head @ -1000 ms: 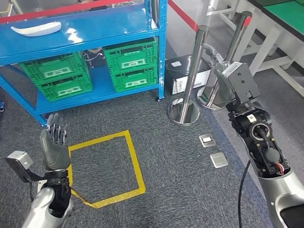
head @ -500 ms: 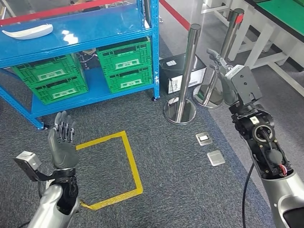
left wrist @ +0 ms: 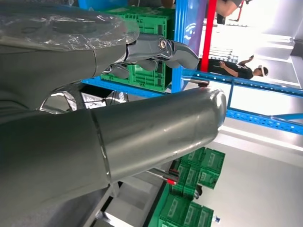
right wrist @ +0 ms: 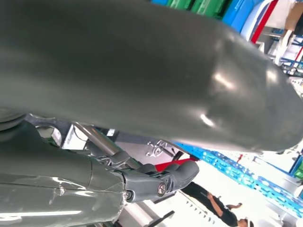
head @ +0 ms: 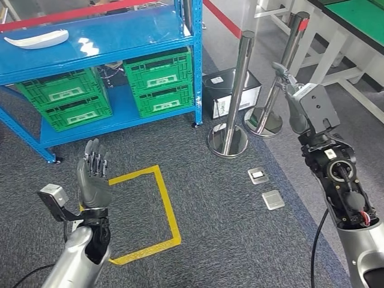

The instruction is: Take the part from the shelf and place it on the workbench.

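Note:
The part (head: 36, 39), a long white curved piece, lies on the top board of the blue shelf (head: 135, 30) at the far left. My left hand (head: 93, 177) is raised low on the left over the carpet, fingers upright and apart, holding nothing. My right hand (head: 292, 99) reaches forward on the right beside the steel posts, also holding nothing. The left wrist view shows the thick grey thumb (left wrist: 150, 137) and the darker fingers (left wrist: 161, 47) apart. In the right wrist view the thumb (right wrist: 161, 75) and fingers (right wrist: 161, 182) are likewise apart. The green-topped workbench (head: 362, 18) stands at the far right.
Green crates (head: 158, 81) fill the shelf's lower board. Two steel barrier posts (head: 235, 90) with round bases and a dark box (head: 226, 90) stand between shelf and workbench. A yellow taped square (head: 144, 213) and two floor plates (head: 267, 189) mark the grey carpet.
The whole picture has shifted a little leftward, so the camera moved. My left hand has risen and come inward; my right hand has drifted to the right. Both stay without a load.

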`<state>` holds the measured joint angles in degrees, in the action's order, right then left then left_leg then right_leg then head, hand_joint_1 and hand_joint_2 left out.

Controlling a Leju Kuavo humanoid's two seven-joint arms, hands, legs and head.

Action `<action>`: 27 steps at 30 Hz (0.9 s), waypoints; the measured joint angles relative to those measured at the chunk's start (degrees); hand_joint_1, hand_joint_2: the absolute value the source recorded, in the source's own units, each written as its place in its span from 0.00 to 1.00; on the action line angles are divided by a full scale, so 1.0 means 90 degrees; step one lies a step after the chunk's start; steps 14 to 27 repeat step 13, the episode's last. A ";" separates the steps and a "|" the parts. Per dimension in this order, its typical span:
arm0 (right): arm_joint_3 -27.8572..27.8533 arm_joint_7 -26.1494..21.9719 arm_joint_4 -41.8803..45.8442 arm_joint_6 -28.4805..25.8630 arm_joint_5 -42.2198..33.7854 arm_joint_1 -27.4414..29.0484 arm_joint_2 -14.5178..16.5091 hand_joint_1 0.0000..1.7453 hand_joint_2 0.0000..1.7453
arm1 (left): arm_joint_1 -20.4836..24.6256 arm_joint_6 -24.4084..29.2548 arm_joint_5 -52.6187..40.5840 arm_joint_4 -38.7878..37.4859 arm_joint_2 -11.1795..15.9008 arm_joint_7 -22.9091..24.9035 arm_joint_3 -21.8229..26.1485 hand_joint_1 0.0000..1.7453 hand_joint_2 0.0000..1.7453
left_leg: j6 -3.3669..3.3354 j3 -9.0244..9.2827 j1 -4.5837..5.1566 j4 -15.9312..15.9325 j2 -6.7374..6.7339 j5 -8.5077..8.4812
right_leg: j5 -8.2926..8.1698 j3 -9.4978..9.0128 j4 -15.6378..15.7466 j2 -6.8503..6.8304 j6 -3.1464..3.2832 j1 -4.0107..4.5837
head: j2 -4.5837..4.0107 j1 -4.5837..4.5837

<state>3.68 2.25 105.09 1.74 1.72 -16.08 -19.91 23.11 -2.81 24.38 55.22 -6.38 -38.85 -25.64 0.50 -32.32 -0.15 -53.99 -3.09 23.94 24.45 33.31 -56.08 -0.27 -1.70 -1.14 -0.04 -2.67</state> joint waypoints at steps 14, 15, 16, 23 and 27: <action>0.0276 -0.0116 -0.0221 -0.0176 0.0003 -0.0599 -0.0008 0.00 0.00 | 0.0196 -0.0101 0.0071 -0.0388 0.0025 0.0028 0.0058 0.00 0.00 | 0.0000 -0.0009 -0.0005 0.0001 0.0009 -0.0002 | -0.0007 -0.0005 -0.0001 -0.0012 0.0001 0.0000 | 0.0000 0.0001; 0.0276 -0.0116 -0.0221 -0.0176 0.0003 -0.0599 -0.0008 0.00 0.00 | 0.0196 -0.0101 0.0071 -0.0388 0.0025 0.0028 0.0058 0.00 0.00 | 0.0000 -0.0009 -0.0005 0.0001 0.0009 -0.0002 | -0.0007 -0.0005 -0.0001 -0.0012 0.0001 0.0000 | 0.0000 0.0001; 0.0276 -0.0116 -0.0221 -0.0176 0.0003 -0.0599 -0.0008 0.00 0.00 | 0.0196 -0.0101 0.0071 -0.0388 0.0025 0.0028 0.0058 0.00 0.00 | 0.0000 -0.0009 -0.0005 0.0001 0.0009 -0.0002 | -0.0007 -0.0005 -0.0001 -0.0012 0.0001 0.0000 | 0.0000 0.0001; 0.0276 -0.0116 -0.0221 -0.0176 0.0003 -0.0599 -0.0008 0.00 0.00 | 0.0196 -0.0101 0.0071 -0.0388 0.0025 0.0028 0.0058 0.00 0.00 | 0.0000 -0.0009 -0.0005 0.0001 0.0009 -0.0002 | -0.0007 -0.0005 -0.0001 -0.0012 0.0001 0.0000 | 0.0000 0.0001; 0.0276 -0.0116 -0.0221 -0.0176 0.0003 -0.0599 -0.0008 0.00 0.00 | 0.0196 -0.0101 0.0071 -0.0388 0.0025 0.0028 0.0058 0.00 0.00 | 0.0000 -0.0009 -0.0005 0.0001 0.0009 -0.0002 | -0.0007 -0.0005 -0.0001 -0.0012 0.0001 0.0000 | 0.0000 0.0001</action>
